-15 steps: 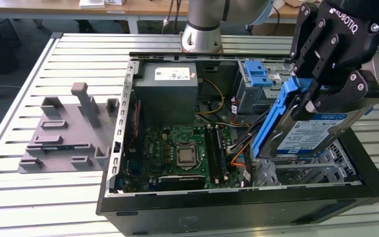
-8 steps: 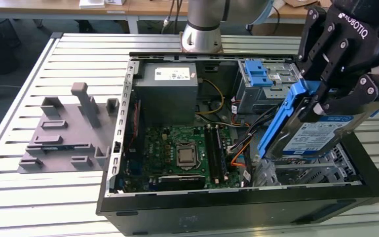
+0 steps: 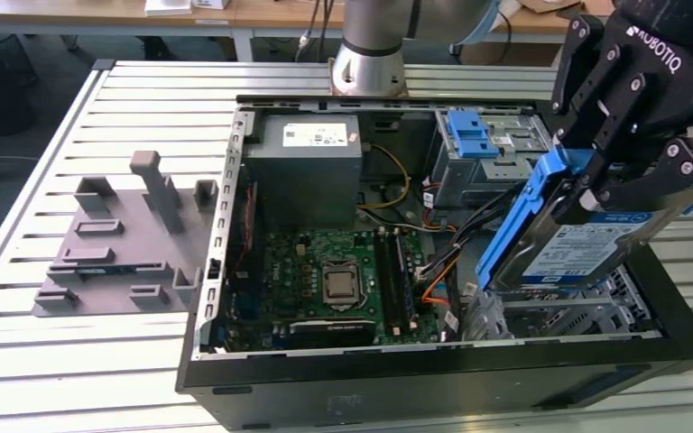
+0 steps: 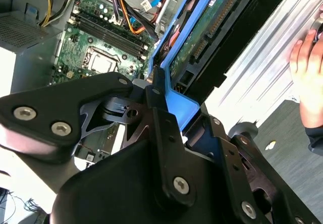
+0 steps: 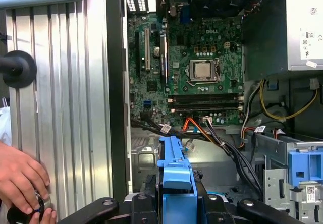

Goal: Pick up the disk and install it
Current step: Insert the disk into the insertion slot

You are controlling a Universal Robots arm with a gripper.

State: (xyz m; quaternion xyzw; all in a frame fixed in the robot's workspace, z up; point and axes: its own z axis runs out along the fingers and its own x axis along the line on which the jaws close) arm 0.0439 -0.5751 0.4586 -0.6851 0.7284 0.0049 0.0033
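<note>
The tool is clenching the disk by its blue rail, holding it tilted over the open computer case on the counter. The second wrist view is showing the disk's circuit-board underside. In the first wrist view a person's hand, partly cut off, is touching something dark I can't make out.

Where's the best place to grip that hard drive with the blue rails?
By its upper end, across the blue carrier rails, coming from above. The disk hangs steeply tilted over the computer case, and the gripper is shut on that end, leaving its lower end free.
</note>
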